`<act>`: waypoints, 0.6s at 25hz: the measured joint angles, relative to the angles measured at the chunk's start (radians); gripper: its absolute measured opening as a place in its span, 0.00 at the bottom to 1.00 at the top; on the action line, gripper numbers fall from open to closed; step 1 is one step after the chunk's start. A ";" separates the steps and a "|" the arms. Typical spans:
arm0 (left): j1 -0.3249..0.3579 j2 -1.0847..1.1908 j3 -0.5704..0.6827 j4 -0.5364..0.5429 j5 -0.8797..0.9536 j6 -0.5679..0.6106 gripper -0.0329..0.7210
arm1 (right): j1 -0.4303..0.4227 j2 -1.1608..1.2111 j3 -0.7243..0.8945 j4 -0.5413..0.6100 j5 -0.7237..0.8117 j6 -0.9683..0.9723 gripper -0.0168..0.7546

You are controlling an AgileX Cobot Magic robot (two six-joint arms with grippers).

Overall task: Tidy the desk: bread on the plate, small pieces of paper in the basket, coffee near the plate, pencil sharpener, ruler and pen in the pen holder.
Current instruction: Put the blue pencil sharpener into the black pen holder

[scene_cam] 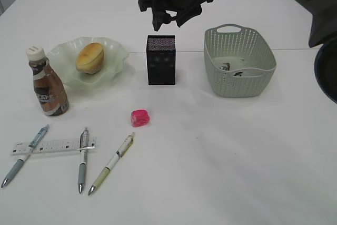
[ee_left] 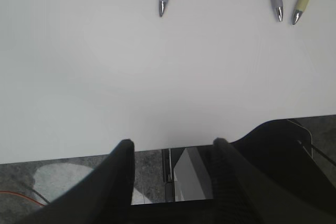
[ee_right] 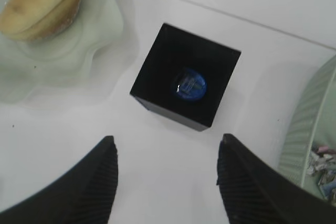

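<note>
1. Exterior view: large white desk (scene_cam: 221, 151). Oval golden-brown bread (scene_cam: 89, 57) lies in the pale green ruffled glass plate (scene_cam: 117, 51). Brown Nescafe coffee bottle with white cap (scene_cam: 46, 84) stands upright just beside the plate's near-left rim. Black mesh square pen holder (scene_cam: 160, 60) stands between plate and grey-green perforated plastic basket (scene_cam: 238, 85); paper scraps (scene_cam: 231, 68) lie inside the basket. Pink pencil sharpener (scene_cam: 140, 117) sits in front of the holder. Clear ruler (scene_cam: 52, 146) lies under two of three pens (scene_cam: 83, 159). Right gripper (scene_cam: 171, 20) hangs above the holder, empty.
2. Left wrist view: left gripper (ee_left: 173, 153) at the desk's edge, jaws apart, nothing between them; three pen tips at top.
3. Right wrist view: right gripper (ee_right: 167, 156) jaws wide apart, empty; holder below contains a blue object (ee_right: 190, 84).
</note>
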 joint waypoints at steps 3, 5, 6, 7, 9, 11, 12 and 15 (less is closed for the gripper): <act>0.000 0.000 0.000 0.000 0.000 0.000 0.50 | 0.000 0.000 -0.011 0.071 0.032 0.001 0.63; 0.000 0.000 0.000 0.000 0.000 0.000 0.50 | 0.002 0.000 -0.011 0.144 0.041 0.011 0.63; 0.000 0.000 0.000 0.000 0.000 0.000 0.50 | 0.002 0.000 -0.011 0.191 0.043 0.026 0.63; 0.000 0.000 0.000 0.000 0.000 0.000 0.50 | 0.002 0.000 -0.011 0.229 0.043 0.036 0.63; 0.000 0.000 0.000 0.000 0.000 0.000 0.50 | 0.010 0.000 -0.011 0.283 0.043 0.048 0.63; 0.000 0.000 0.000 0.000 0.000 0.000 0.50 | 0.022 0.000 -0.011 0.291 0.045 0.059 0.64; 0.000 0.000 0.000 0.000 0.000 0.000 0.50 | 0.031 0.000 -0.011 0.291 0.045 0.066 0.65; 0.000 0.000 0.000 0.000 0.000 0.000 0.50 | 0.071 0.000 -0.011 0.288 0.045 0.102 0.70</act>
